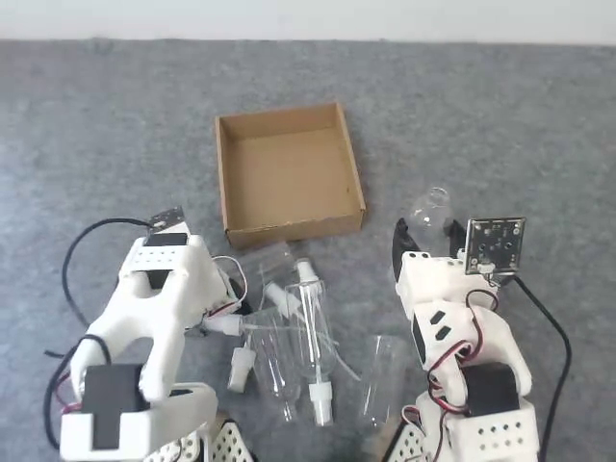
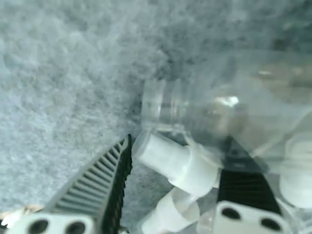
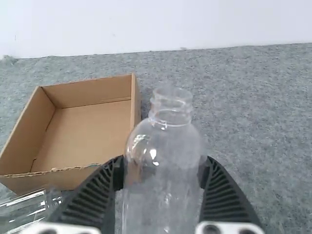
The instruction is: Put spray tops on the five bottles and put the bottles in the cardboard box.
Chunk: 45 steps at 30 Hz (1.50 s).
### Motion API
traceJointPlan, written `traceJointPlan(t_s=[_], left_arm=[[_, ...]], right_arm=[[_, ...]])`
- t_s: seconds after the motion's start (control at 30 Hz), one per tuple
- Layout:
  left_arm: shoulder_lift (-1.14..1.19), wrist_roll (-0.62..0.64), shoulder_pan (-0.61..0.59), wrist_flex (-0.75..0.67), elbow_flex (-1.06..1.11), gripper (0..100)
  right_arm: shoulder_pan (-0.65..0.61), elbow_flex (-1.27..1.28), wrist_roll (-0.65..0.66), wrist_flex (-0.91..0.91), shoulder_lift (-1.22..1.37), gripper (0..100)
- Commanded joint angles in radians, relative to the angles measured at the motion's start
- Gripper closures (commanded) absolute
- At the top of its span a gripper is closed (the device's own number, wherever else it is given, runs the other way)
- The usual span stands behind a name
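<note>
- A clear plastic bottle (image 3: 163,141) is being gripped upright by the right gripper (image 3: 162,169). The two black ribbed jaws are being closed against its sides just below the shoulder.
- Its round, threaded neck is being left open at the top, with no spray top screwed on. The far carpet is being seen through its walls.
- From the high view, this bottle is being held just beside the corner of the cardboard box (image 1: 223,173) nearest the right arm.
- The box is being shown as a shallow brown tray with low walls, its open side facing up, beyond both arms.
- More clear bottles (image 1: 303,332) are being seen lying on their sides in a loose, overlapping heap between the two arms, on the near side of the box. Their exact number cannot be told.
- White spray tops are being seen scattered through the heap, one (image 1: 242,365) at its edge toward the left arm and another (image 1: 321,399) at its near end.
- The left gripper (image 2: 178,148) is being held low over this heap with its jaws spread apart. A white spray top (image 2: 175,163) is lying between them, with the open neck of a clear bottle (image 2: 161,105) just beyond it.
- Everything is being supported by a grey carpet (image 1: 500,115).
</note>
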Motion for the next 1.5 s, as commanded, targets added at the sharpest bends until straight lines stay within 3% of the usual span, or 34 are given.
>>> traceJointPlan(t_s=[0.0, 0.1, 0.3, 0.63, 1.27, 1.47], left_arm=[[0.005, 0.058, -0.006, -0.064, -0.047, 74], [0.005, 0.064, -0.006, -0.069, -0.048, 77], [0.005, 0.066, -0.008, -0.132, -0.042, 100], [0.003, 0.1, -0.009, -0.12, -0.067, 99], [0.002, 0.1, -0.009, 0.166, -0.331, 99], [0.002, 0.061, -0.075, 0.262, -0.441, 99]], right_arm=[[0.01, -0.011, -0.005, -0.027, -0.021, 91.3], [0.01, -0.011, -0.005, -0.027, -0.021, 91.3], [0.01, -0.011, -0.005, -0.027, -0.021, 91.3], [0.01, -0.011, -0.005, -0.025, -0.021, 91.3], [0.01, -0.011, -0.005, -0.022, -0.025, 91.2], [0.01, -0.011, -0.005, -0.022, -0.027, 91.2]])
